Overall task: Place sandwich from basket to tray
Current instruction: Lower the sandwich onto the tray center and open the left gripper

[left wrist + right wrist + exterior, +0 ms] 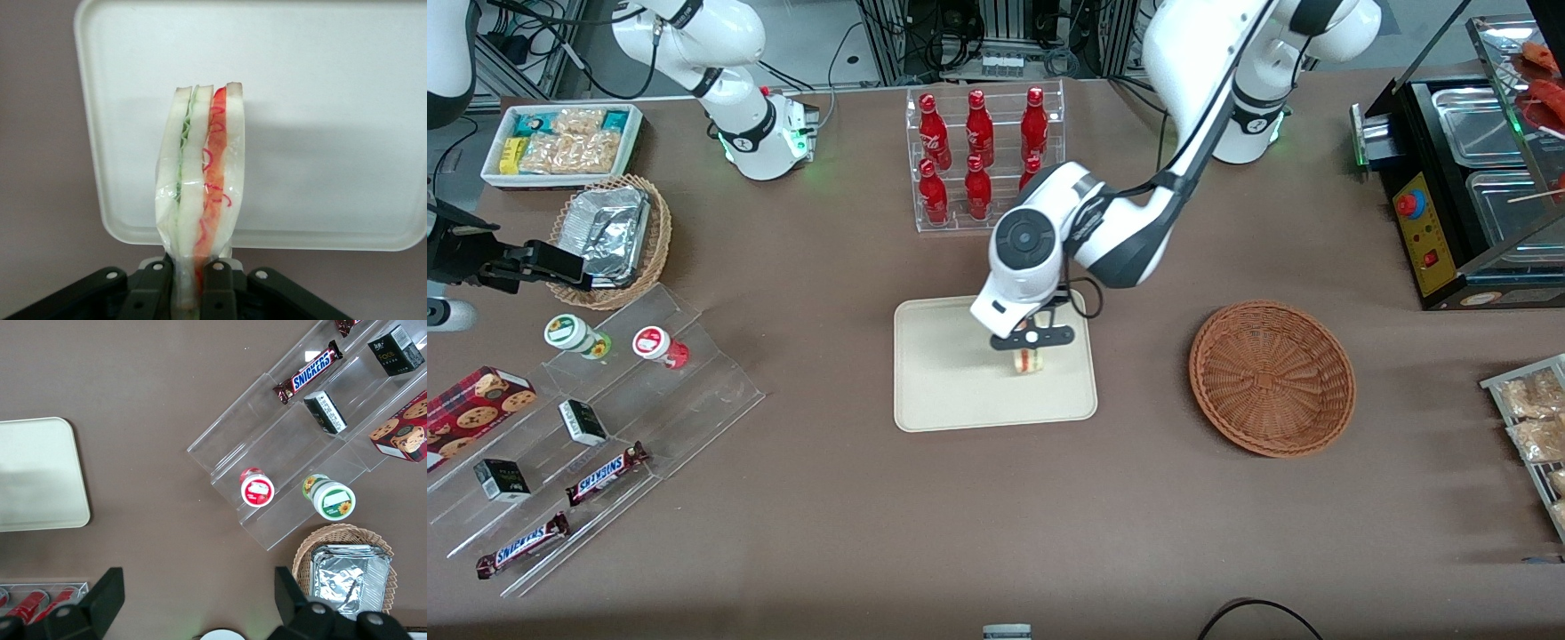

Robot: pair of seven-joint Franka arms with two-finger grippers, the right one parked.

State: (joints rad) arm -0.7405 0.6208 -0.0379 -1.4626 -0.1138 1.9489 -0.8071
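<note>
Sandwich (200,180) pinched upright in claw (198,280) over tray (943,391), cut edge showing; held low, likely for a gentle set-down. Basket (1272,378) empty, toward working arm's end of surface (827,516).

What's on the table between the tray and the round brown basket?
Nothing: the front view shows bare brown table between the tray and the basket. The gripper holds the sandwich over the tray.

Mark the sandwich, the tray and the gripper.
sandwich (200,180), left wrist view, cut edge.
tray (943,391), front view, bare floor.
gripper (199,280), left wrist view, between fingertips, shut on sandwich.
</note>
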